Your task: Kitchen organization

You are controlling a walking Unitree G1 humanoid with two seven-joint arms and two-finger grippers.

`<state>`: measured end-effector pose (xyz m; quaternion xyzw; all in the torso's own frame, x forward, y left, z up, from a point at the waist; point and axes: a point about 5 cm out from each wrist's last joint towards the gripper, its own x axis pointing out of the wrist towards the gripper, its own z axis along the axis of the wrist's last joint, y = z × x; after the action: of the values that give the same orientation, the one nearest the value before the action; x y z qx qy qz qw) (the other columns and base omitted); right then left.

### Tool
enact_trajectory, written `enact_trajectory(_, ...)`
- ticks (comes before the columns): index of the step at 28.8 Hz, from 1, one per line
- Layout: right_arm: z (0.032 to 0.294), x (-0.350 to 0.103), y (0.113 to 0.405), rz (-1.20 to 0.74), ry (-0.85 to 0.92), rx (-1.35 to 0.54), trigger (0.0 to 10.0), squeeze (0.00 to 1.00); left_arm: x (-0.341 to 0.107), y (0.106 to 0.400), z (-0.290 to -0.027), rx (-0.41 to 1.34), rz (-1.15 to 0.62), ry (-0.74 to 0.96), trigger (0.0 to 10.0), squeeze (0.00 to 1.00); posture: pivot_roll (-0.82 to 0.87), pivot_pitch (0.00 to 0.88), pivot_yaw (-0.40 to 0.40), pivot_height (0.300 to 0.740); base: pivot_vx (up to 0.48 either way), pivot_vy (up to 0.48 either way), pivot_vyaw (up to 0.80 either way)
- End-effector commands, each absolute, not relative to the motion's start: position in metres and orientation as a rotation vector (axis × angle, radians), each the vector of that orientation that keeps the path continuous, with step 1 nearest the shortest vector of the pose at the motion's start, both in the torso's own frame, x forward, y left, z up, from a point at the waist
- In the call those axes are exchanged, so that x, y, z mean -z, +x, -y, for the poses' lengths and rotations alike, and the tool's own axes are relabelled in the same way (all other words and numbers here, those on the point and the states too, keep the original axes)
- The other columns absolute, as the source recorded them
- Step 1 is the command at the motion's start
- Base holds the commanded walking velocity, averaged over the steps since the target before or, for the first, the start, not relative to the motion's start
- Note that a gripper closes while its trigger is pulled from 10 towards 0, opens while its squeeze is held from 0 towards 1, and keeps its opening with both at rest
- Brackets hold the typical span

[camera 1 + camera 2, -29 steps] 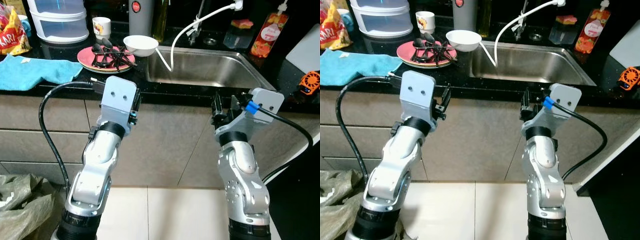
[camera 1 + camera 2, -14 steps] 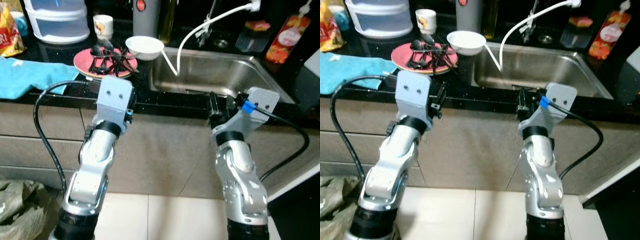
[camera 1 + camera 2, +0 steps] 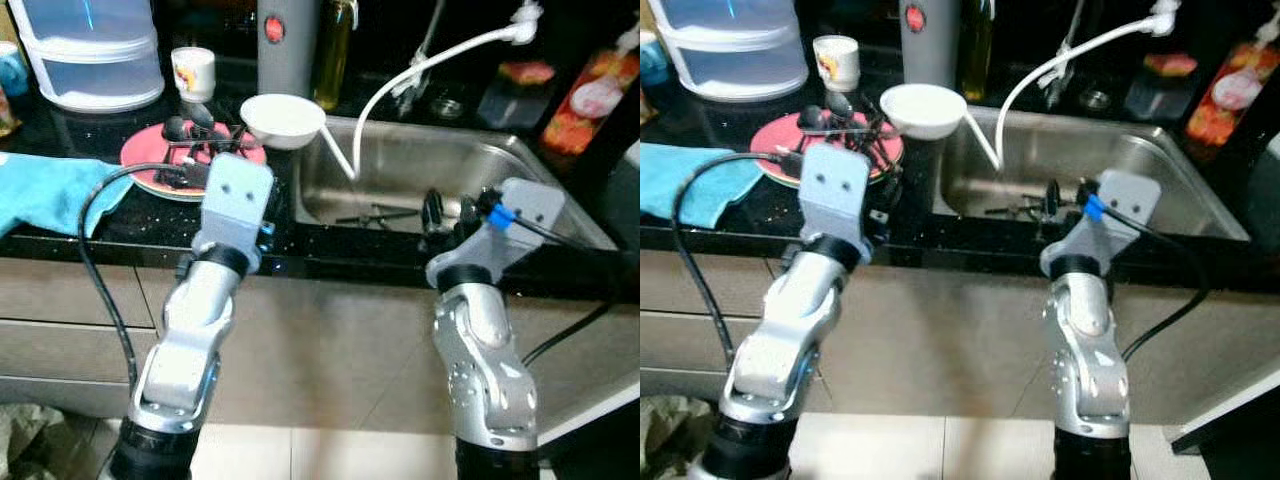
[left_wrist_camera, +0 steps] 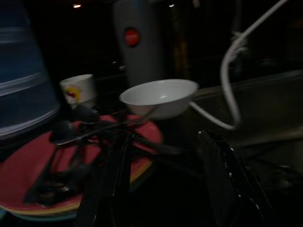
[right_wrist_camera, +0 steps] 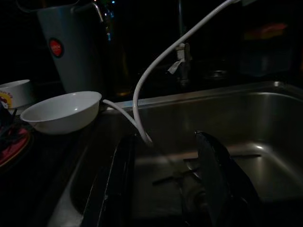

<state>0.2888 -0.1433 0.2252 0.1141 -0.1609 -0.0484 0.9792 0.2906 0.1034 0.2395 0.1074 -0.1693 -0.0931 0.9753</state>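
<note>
On the black counter (image 3: 100, 225), a blue cloth (image 3: 45, 190) lies at nine o'clock, with a clear plastic container (image 3: 90, 55) at eleven o'clock behind it. A pink plate (image 3: 145, 170) piled with dark utensils (image 4: 71, 137) sits just beyond the left gripper (image 4: 165, 189), whose fingers are spread apart with nothing between them. A small printed cup (image 3: 192, 72) stands behind the plate, and a white bowl (image 3: 283, 118) rests at the sink's far-left corner, in front of a grey jug (image 3: 287, 45). A white hose (image 3: 420, 70) curves down into the steel sink (image 3: 520, 180). The right gripper (image 5: 163, 189) hovers over the sink's front edge, fingers parted and empty. A red bottle (image 3: 595, 100) stands at two o'clock.
</note>
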Motion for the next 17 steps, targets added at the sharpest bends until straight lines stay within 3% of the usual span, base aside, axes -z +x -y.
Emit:
enact_trajectory(1, 0.1479, -0.2237, 0.2887, 0.317, 0.221, 0.115, 10.0, 0.00, -0.2399, 0.2896, -0.0997, 0.203, 0.350, 0.233, 10.0, 0.00, 0.18, 0.032, -0.079, 0.740, 0.330, 0.000, 0.00)
enact_trajectory(14, 0.1481, -0.2242, 0.2889, 0.319, 0.222, 0.115, 10.0, 0.00, -0.2422, 0.2885, -0.0994, 0.196, 0.370, 0.247, 10.0, 0.00, 0.18, 0.033, -0.079, 0.740, 0.286, 0.000, 0.00)
enact_trajectory(17, 0.1479, -0.2244, 0.2889, 0.320, 0.222, 0.115, 10.0, 0.00, -0.2435, 0.2879, -0.0988, 0.188, 0.377, 0.244, 10.0, 0.00, 0.18, 0.033, -0.080, 0.740, 0.000, 0.000, 0.00)
